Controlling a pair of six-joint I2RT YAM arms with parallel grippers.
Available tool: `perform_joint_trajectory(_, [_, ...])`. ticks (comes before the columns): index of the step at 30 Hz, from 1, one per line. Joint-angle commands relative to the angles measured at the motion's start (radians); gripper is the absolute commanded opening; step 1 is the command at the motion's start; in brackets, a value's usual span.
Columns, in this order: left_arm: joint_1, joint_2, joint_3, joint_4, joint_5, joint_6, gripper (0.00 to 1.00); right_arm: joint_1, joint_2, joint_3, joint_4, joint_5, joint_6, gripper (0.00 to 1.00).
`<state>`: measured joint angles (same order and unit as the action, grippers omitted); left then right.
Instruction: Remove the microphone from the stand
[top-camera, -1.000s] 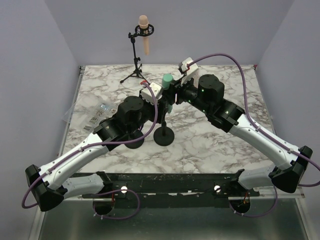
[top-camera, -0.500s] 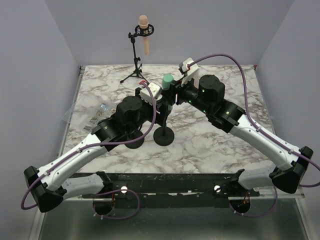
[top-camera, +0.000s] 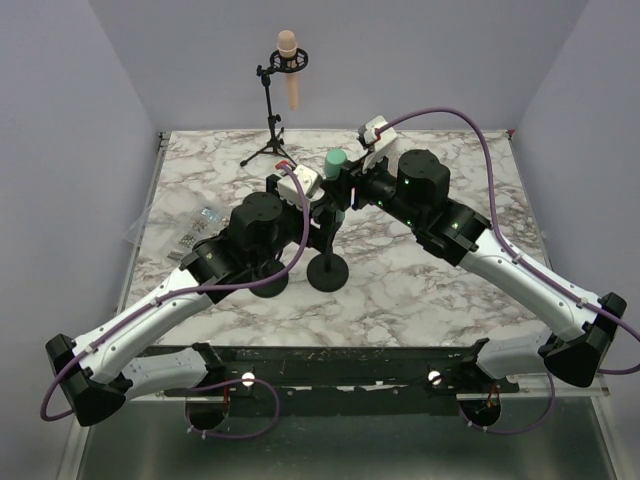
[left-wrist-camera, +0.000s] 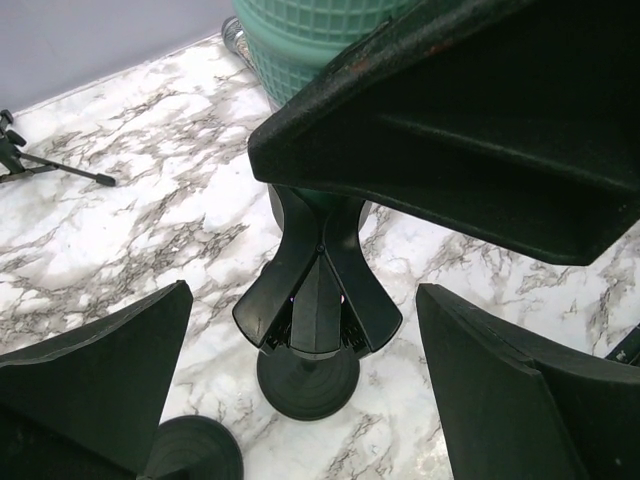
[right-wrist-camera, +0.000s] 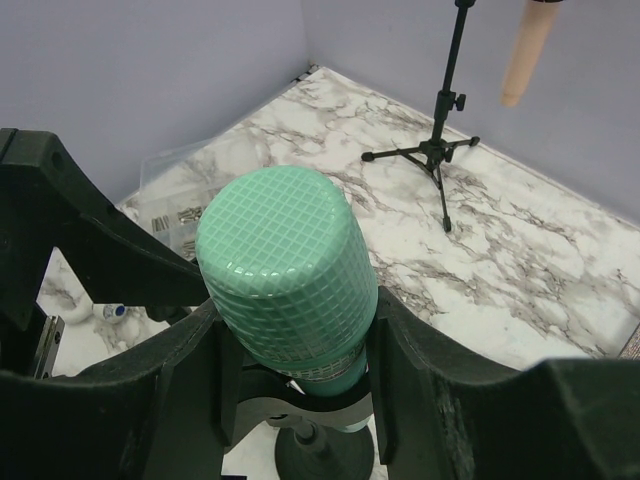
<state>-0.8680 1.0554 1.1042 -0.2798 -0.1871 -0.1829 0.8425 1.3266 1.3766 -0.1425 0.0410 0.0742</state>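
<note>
A green mesh-headed microphone (top-camera: 334, 159) (right-wrist-camera: 285, 270) stands upright in the clip of a black stand with a round base (top-camera: 327, 272) (left-wrist-camera: 308, 380) at the table's middle. My right gripper (top-camera: 347, 182) (right-wrist-camera: 300, 375) is shut on the microphone, one finger (right-wrist-camera: 440, 400) pressed on each side just under the head. My left gripper (top-camera: 318, 208) (left-wrist-camera: 310, 385) is open wide lower down. Its fingers (left-wrist-camera: 100, 380) stand well apart from the stand's clip (left-wrist-camera: 320, 290) on both sides. The microphone's lower body is hidden behind the clip and fingers.
A pink microphone (top-camera: 290, 65) (right-wrist-camera: 525, 50) hangs on a black tripod stand (top-camera: 271, 125) (right-wrist-camera: 445, 150) at the back left. A clear bag of screws (top-camera: 195, 228) lies near the left edge. Another black round base (left-wrist-camera: 195, 450) sits under the left arm.
The left gripper's jaws have spread from half shut to wide open round the stand's clip. The right gripper stays shut on the microphone.
</note>
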Motion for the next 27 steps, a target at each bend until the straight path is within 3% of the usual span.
perform_joint_trajectory(1, [0.000,0.013,0.006,-0.008,-0.035,-0.006,0.98,0.000,-0.032,-0.006,0.058,-0.032,0.022,0.05])
perform_joint_trajectory(4, [0.000,0.027,0.006,-0.003,-0.027,0.000,0.92,0.000,-0.031,-0.002,0.060,-0.033,0.025,0.05])
perform_joint_trajectory(6, [0.000,0.036,0.009,-0.004,-0.007,0.012,0.77,0.000,-0.030,-0.001,0.061,-0.035,0.028,0.05])
perform_joint_trajectory(8, [0.000,0.046,0.020,-0.019,0.023,0.028,0.45,0.001,-0.033,0.000,0.063,-0.035,0.030,0.05])
perform_joint_trajectory(9, [0.000,0.052,0.024,-0.029,0.032,0.032,0.17,0.000,-0.035,0.002,0.063,-0.035,0.032,0.05])
perform_joint_trajectory(10, [0.000,0.055,0.026,-0.036,0.029,0.031,0.00,0.001,-0.035,0.002,0.063,-0.035,0.034,0.05])
perform_joint_trajectory(20, [0.000,0.036,-0.013,-0.036,0.037,0.037,0.00,0.000,-0.054,0.043,0.069,-0.029,0.039,0.04])
perform_joint_trajectory(27, [0.000,0.024,-0.024,-0.029,0.044,0.034,0.00,0.000,-0.096,0.120,0.069,0.105,0.017,0.02])
